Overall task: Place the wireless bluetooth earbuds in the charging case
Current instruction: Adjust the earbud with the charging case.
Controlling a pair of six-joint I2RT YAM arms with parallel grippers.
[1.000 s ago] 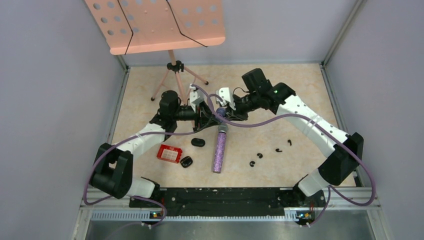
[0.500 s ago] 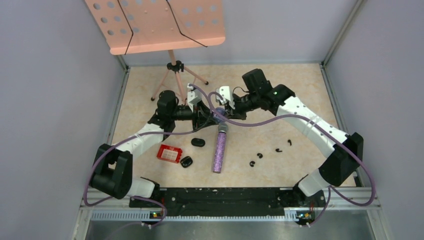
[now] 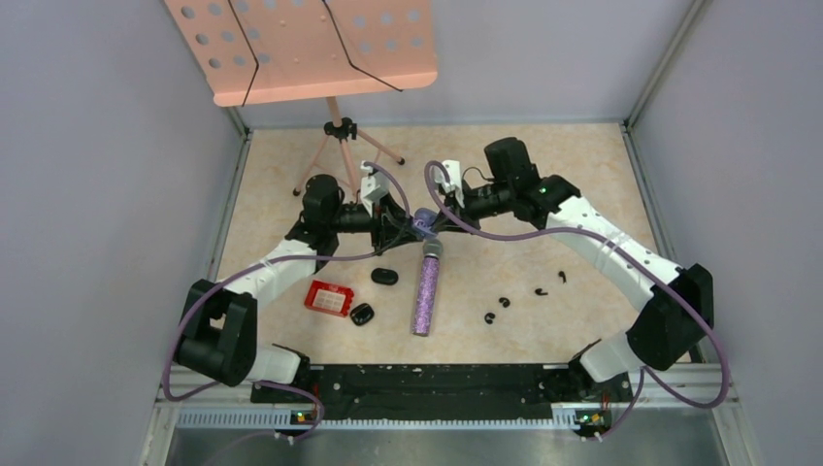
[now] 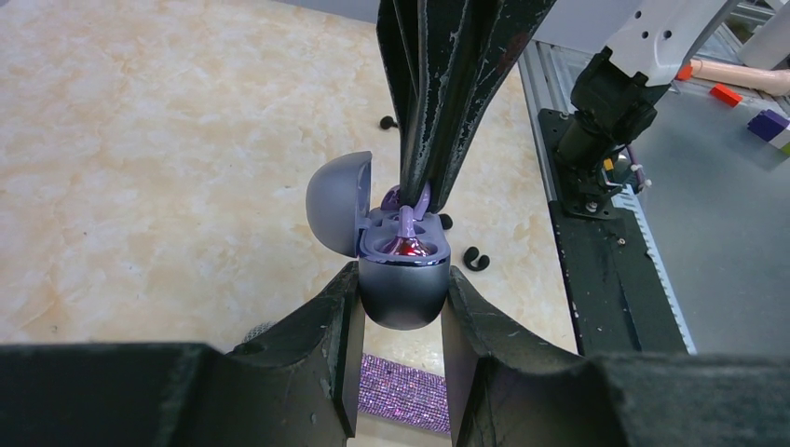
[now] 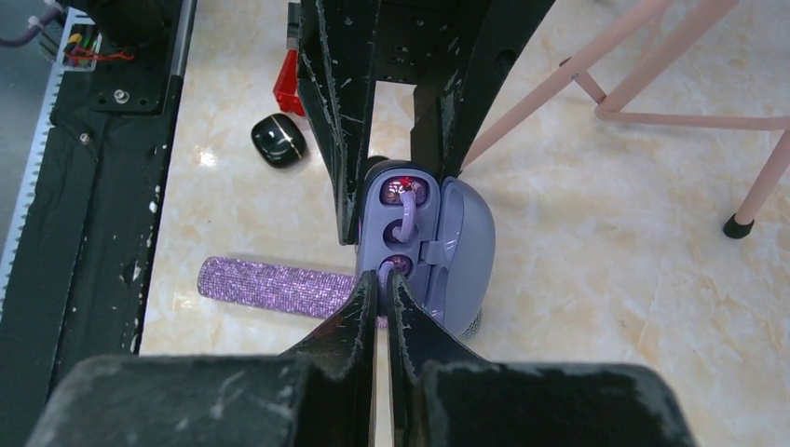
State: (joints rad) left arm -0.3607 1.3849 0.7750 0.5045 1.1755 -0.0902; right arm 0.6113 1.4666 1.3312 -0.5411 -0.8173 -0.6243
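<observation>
My left gripper is shut on the rounded body of a purple charging case, held up with its lid swung open to the left. One pale purple earbud sits in a slot under a red light. My right gripper comes down onto the case's other slot, shut on a second pale purple earbud pinched at its fingertips. In the top view both grippers meet at the case, mid-table. Several black earbuds lie loose on the table to the right.
A glittery purple microphone lies just below the case. Two black cases and a red box sit front left. A pink music stand rises at the back, its legs near my left gripper.
My right gripper has closed from slightly open, and its wrist has shifted a little toward the back right. The left gripper still holds the case in about the same place.
</observation>
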